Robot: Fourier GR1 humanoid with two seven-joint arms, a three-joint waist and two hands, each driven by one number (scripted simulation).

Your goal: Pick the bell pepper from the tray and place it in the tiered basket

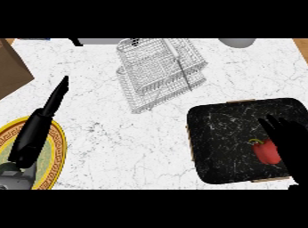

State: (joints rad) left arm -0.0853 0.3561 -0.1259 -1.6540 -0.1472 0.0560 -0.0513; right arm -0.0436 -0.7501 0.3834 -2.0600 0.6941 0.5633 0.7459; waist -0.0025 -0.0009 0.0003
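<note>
On the white marbled tabletop (130,142), one round plate with a yellow and red patterned rim (54,153) lies at the near left, and the left hand (42,120) stretches over it with fingers straight and pressed together, pointing far. At the near right sits one black speckled square tray (229,133) carrying one red bell pepper (267,151). The right hand (294,147) hovers spread just beside the pepper. Farther off, at the middle, stands one white wire tiered basket (158,71). One brown box (2,71) shows at the far left.
</note>
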